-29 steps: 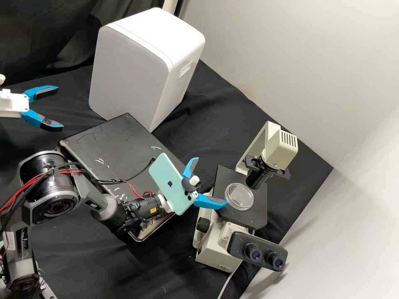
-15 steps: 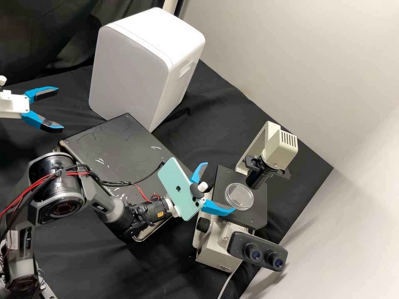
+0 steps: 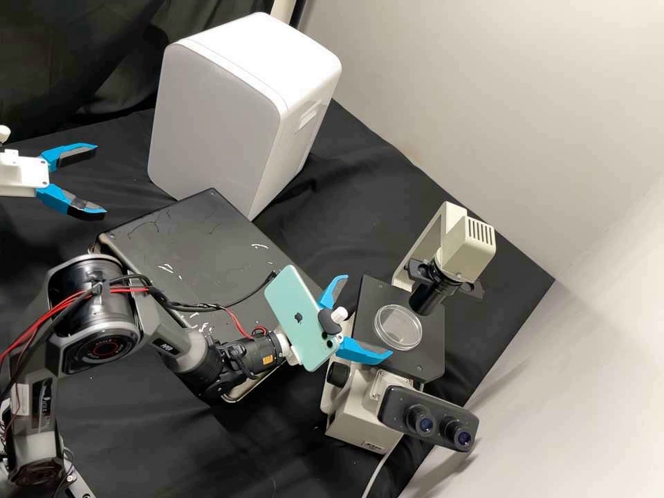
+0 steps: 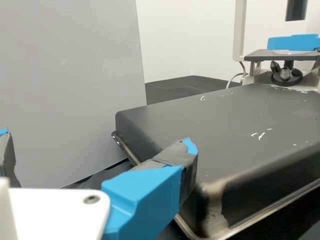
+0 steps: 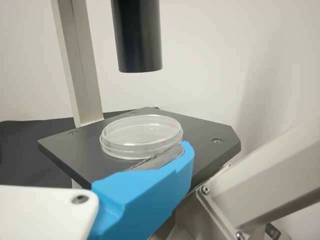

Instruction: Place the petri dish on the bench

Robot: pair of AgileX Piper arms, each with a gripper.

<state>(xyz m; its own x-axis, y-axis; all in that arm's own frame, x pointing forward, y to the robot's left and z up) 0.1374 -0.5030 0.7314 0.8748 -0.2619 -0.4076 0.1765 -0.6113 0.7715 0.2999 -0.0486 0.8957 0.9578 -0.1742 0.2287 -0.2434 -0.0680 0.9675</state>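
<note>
Your right hand [image 3: 366,317] advanced toward the microscope [image 3: 366,408] over the last second, its lower blue finger sliding in along the near edge of the stage [image 3: 418,363]. Your left hand [image 3: 97,177] kept its place well apart, over the far side of the worktop [image 3: 360,187] beside the white box [image 3: 242,104] and above the black metal tray [image 3: 187,242], with its fingers spread and holding nothing.

The petri dish [image 3: 398,326] lay flat on the microscope stage under the dark objective tube, clear and apparently empty. Your right hand was spread wide and held nothing. In the right wrist view one finger [image 5: 150,190] sat just beside the rim of the dish [image 5: 141,136]; you could not tell whether it touched.

You were in the approach-to-grasp step: the dish had not been lifted, so the placing itself was all still ahead. By my reading, the next move called for bringing the dish fully between both fingers, then pinching gently across its rim. The smooth, shallow wall looked likely to slip or tip, and the tube overhead left little room to lift straight up.
</note>
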